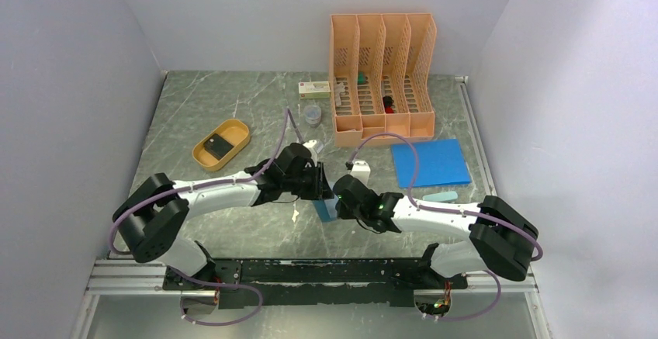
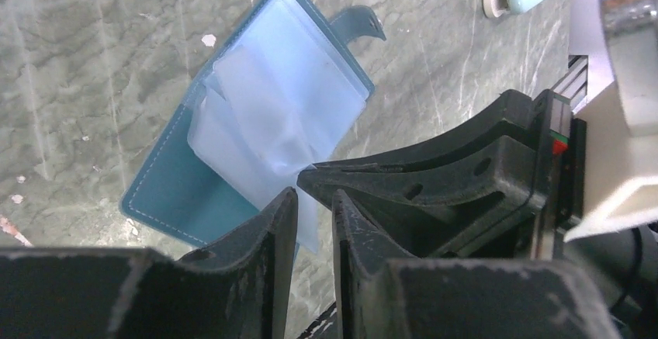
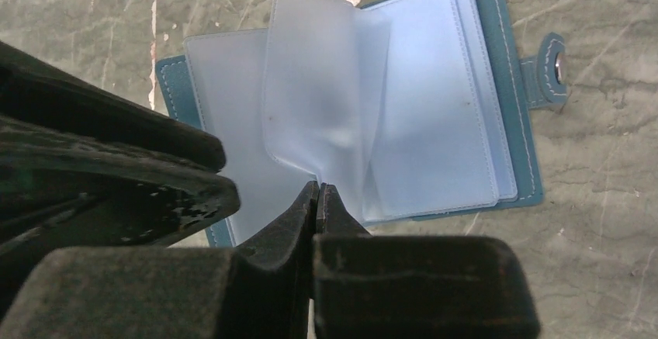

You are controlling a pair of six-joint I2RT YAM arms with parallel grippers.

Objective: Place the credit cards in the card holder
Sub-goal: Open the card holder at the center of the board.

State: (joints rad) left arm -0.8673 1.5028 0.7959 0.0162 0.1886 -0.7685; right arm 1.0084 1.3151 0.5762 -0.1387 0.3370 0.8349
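- Left arm: reaches from its base at the near left, forearm running right toward the table centre. The left gripper (image 1: 316,185) is angled down over the card holder (image 1: 327,210).
- Right arm: mirrors it from the near right, forearm running left. The right gripper (image 1: 340,199) meets the left one over the same spot.
- Left gripper, state: its own wrist view shows the jaws a narrow gap apart, released, gripping nothing that shows. The tips hang over the holder's near edge.
- Right gripper, state: clamped tight on the lower edge of one clear inner sleeve of the card holder, which stands lifted off the other sleeves.
- Card holder: lies open and flat on the grey marble table (image 1: 194,102), centre, just ahead of the arm bases.
- Credit card (image 1: 221,147): one dark card lies in the orange oval tray (image 1: 203,153), well left of the holder.
- Top view only: orange file organiser (image 1: 382,67) at the back, blue sheet (image 1: 431,163) to the right, and the tray with its card.
- Wrist views only: the fanned clear sleeves, the stitched teal cover and the snap tab (image 3: 552,67). From above, the grippers hide most of the holder.
- Left wrist view only: the right gripper's fingers coming in from the right, tip on the sleeve.
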